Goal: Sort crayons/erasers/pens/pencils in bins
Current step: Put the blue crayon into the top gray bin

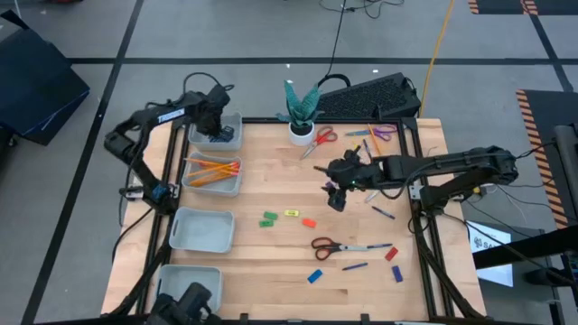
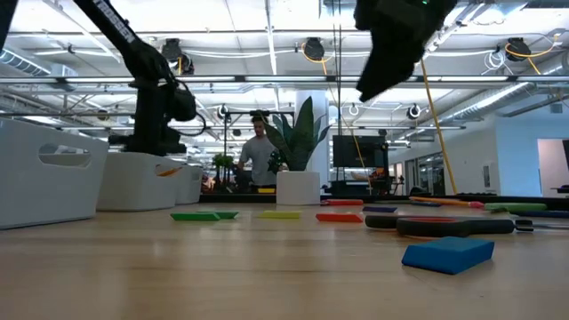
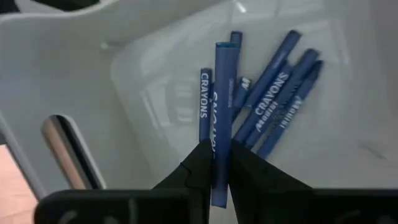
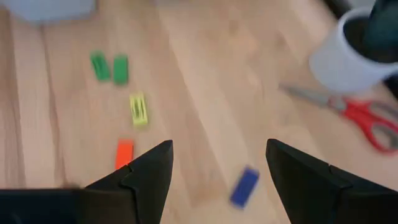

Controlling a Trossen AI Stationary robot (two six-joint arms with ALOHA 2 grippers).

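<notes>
My left gripper (image 3: 216,146) stands over the far left bin (image 1: 233,137), shut on a dark blue crayon (image 3: 222,93). Several like sticks marked CRAYONS (image 3: 273,99) lie on that bin's floor. Orange pencils (image 1: 213,169) lie in the second bin (image 1: 213,186). My right gripper (image 1: 338,197) hangs open above the table's middle, with nothing between its fingers (image 4: 217,149). On the wood lie green (image 4: 109,67), yellow (image 4: 138,109), orange-red (image 4: 124,152) and blue (image 4: 244,185) erasers. Dark blue sticks (image 1: 384,212) (image 1: 354,266) lie to the right; whether they are pens or crayons I cannot tell. My left gripper pinches the crayon's shaft (image 3: 221,163) between its two fingers. The crayon runs along the fingers and sticks out well past their tips. The fingers point down into the bin. Its free end (image 3: 222,50) is over the crayons lying there; whether it touches them I cannot tell.
Two more bins (image 1: 202,229) (image 1: 185,282) stand nearer on the left. A white plant pot (image 1: 301,134), red scissors (image 1: 325,137) and purple scissors (image 1: 384,133) lie at the far edge, with a large black case-like object behind. Another pair of scissors (image 1: 339,246), a red eraser (image 1: 391,255) and blue erasers (image 1: 314,276) lie near.
</notes>
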